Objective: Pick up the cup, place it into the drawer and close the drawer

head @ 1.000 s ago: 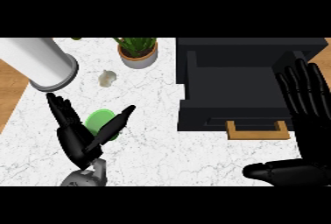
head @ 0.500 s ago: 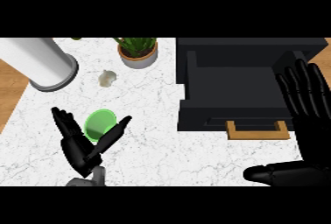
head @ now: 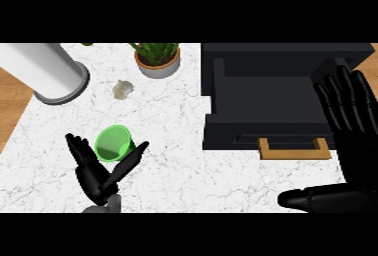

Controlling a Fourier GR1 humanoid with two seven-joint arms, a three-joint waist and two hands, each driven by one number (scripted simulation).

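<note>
The small bright green plastic cup (head: pixel 114 143) lies on the white marbled counter (head: pixel 177 170), just above the left hand (head: pixel 96 172), whose straight black fingers (head: pixel 80 150) and thumb spread on either side of it without closing on it. Right of it, the black drawer (head: pixel 266 117) with a wooden handle (head: pixel 294 150) stands open. The right hand (head: pixel 351 107) rests open, fingers up, at the right edge.
</note>
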